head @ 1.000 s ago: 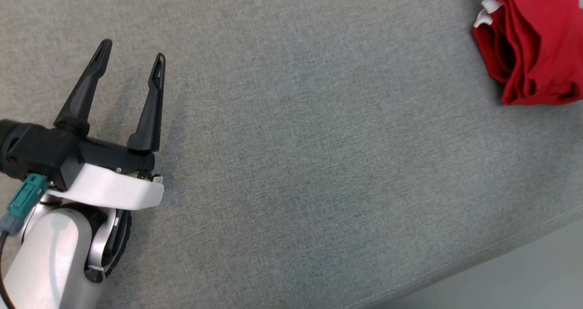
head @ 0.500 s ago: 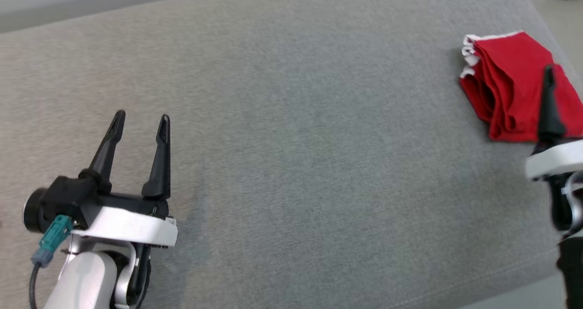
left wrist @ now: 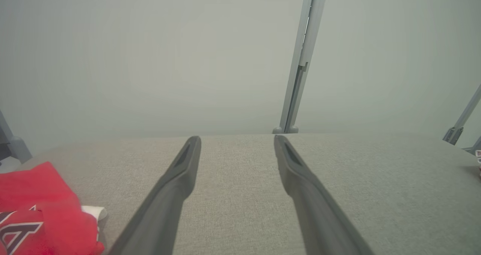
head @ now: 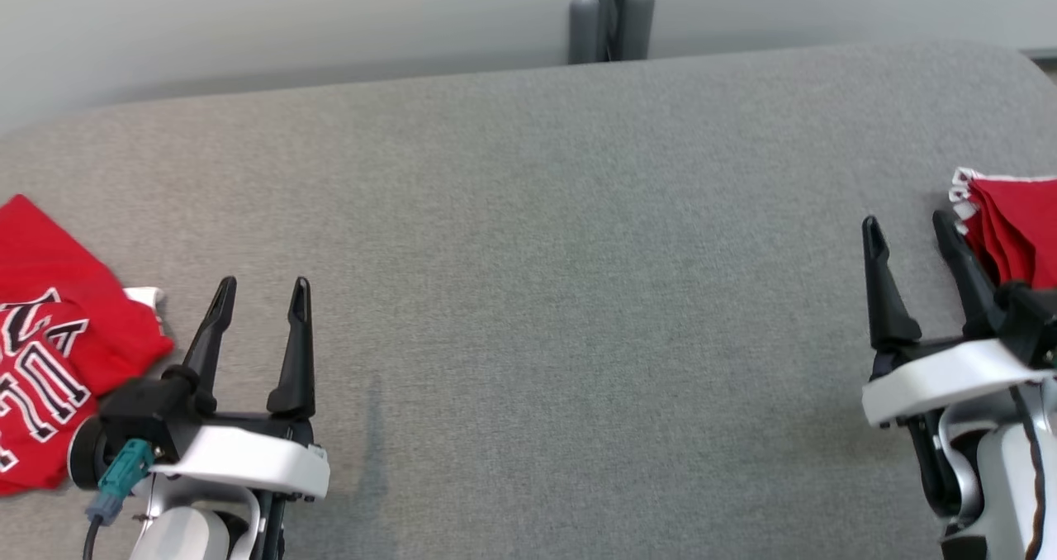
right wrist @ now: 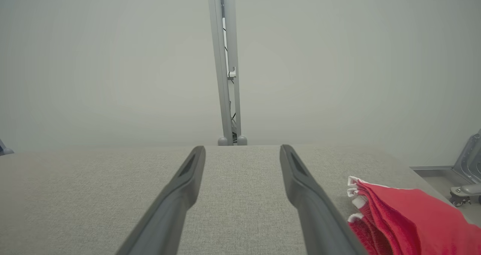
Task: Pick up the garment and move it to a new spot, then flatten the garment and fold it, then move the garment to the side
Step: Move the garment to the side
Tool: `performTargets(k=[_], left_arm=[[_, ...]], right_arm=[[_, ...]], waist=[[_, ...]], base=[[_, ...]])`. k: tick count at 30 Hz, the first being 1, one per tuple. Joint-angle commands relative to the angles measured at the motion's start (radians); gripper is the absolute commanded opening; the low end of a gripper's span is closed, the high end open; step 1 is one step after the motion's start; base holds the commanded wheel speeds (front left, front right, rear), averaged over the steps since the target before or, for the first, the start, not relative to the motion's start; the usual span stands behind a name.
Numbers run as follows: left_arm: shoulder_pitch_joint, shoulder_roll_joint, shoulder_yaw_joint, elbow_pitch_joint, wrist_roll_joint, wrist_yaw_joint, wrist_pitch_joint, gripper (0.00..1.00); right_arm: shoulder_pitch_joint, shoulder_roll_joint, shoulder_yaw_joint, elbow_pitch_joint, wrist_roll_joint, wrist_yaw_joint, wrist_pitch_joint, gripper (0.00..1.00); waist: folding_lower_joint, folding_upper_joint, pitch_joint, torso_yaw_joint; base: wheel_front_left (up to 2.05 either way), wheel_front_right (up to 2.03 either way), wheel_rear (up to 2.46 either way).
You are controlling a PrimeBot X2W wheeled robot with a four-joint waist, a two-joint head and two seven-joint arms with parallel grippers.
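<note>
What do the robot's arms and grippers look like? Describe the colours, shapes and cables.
The left gripper and right gripper match: two long black fingers tapering to slotted tips, on a black base edged by a curved white collar. The forearms are pale silver. A teal connector with a grey cable plugs into the left one, and a dark cable runs down the right.

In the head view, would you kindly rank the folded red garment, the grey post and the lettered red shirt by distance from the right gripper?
1. Folded red garment, beside the right gripper.
2. Grey post, at the back.
3. Lettered red shirt, far left.
</note>
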Motion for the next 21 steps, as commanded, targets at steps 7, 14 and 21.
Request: performTargets(k=[7, 14, 21], left_arm=[[0.058, 0.003, -0.007, 0.009, -0.01, 0.009, 0.0, 1.0], [0.095, 0.011, -0.012, 0.003, -0.014, 0.017, 0.012, 1.0], [0.097, 0.021, -0.013, 0.0, -0.022, 0.017, 0.022, 1.0]], right_arm=[[0.123, 0.022, -0.008, -0.084, -0.029, -0.001, 0.038, 1.0], [0.223, 0.033, -0.036, -0.155, -0.037, -0.001, 0.075, 1.0], [0.259, 0.036, -0.055, -0.203, -0.041, -0.001, 0.095, 1.0]], waist=[[0.0, 0.0, -0.088, 0.05], [0.0, 0.0, -0.13, 0.051], [0.0, 0.0, -0.132, 0.049]], base=[[0.0, 0.0, 0.0], [0.0, 0.0, 0.0], [0.0, 0.0, 0.0]])
